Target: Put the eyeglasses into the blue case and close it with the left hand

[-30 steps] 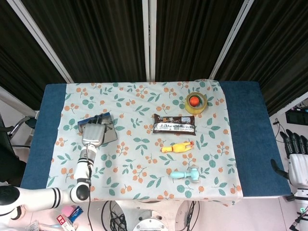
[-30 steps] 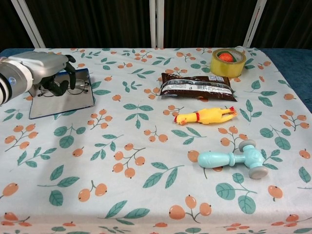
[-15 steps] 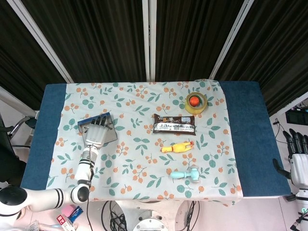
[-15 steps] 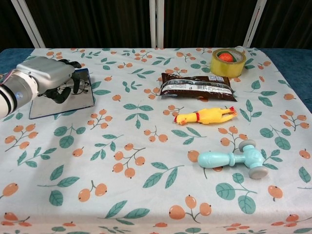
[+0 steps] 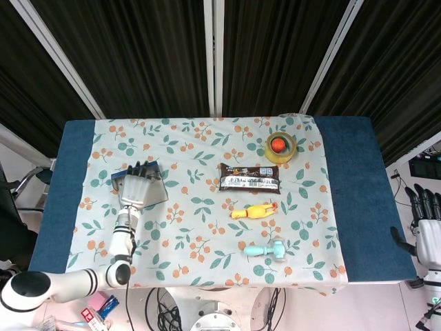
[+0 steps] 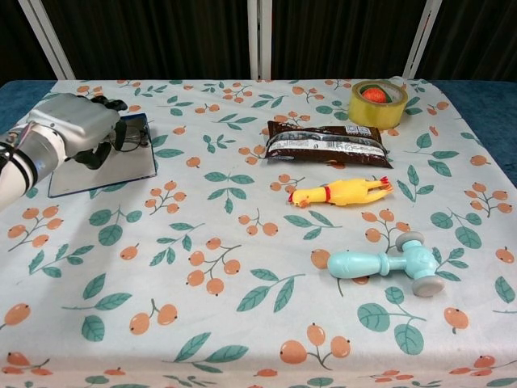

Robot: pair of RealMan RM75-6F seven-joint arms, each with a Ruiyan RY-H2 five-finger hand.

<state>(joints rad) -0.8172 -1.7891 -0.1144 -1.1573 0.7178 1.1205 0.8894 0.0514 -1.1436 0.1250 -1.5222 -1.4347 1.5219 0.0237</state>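
**Two cameras, one table**

The head view looks down from high up and far back, showing the whole table [image 5: 351,207] and the dark curtains behind it. The chest view sits lower and closer, looking across the flowery cloth [image 6: 242,242]. Both show the cloth.

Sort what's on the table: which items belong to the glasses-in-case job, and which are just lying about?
Job: glasses, blue case, left robot hand.
Lying about: tape roll, orange ball inside it, snack packet, rubber chicken, toy hammer.
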